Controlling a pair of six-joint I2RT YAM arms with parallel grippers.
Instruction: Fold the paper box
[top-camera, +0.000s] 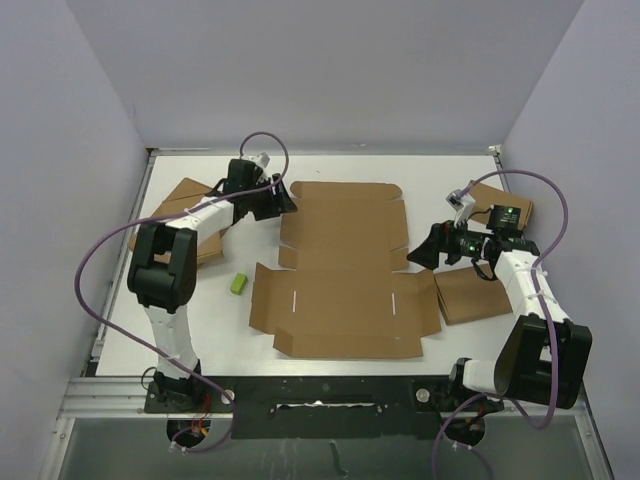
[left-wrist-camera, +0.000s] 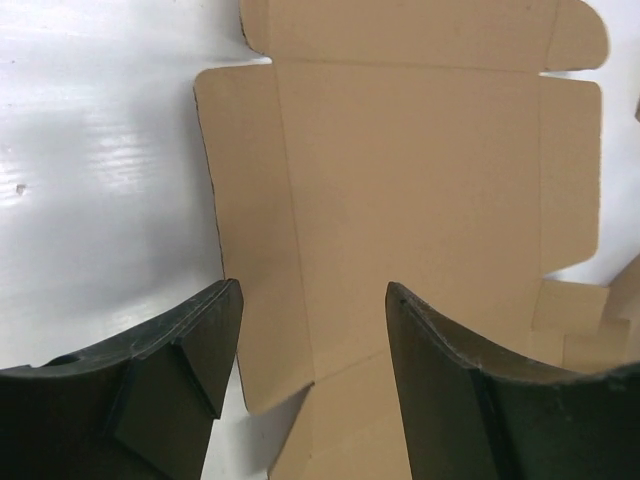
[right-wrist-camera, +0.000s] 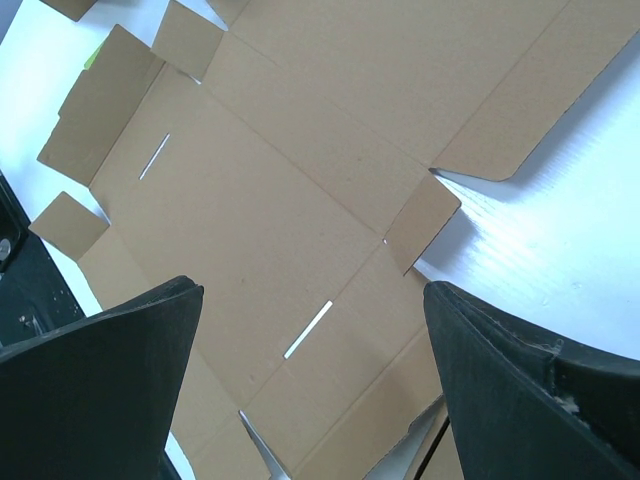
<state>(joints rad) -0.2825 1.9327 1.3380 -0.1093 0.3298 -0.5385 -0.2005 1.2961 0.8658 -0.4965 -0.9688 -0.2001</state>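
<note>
The paper box (top-camera: 345, 270) lies unfolded and flat in the middle of the table, flaps spread and two thin slots showing. My left gripper (top-camera: 285, 200) hovers at its far left corner. In the left wrist view the gripper (left-wrist-camera: 312, 300) stands open above a side flap of the box (left-wrist-camera: 420, 200), and nothing sits between its fingers (left-wrist-camera: 195, 350). My right gripper (top-camera: 420, 255) is at the box's right edge. In the right wrist view the gripper (right-wrist-camera: 312, 300) is open wide over the box (right-wrist-camera: 300, 170), close to a slot.
A small green block (top-camera: 238, 284) lies left of the box. Smaller flat brown boxes rest at the left (top-camera: 185, 215), the right (top-camera: 472, 293) and the back right (top-camera: 505, 205). Grey walls close in the table on three sides.
</note>
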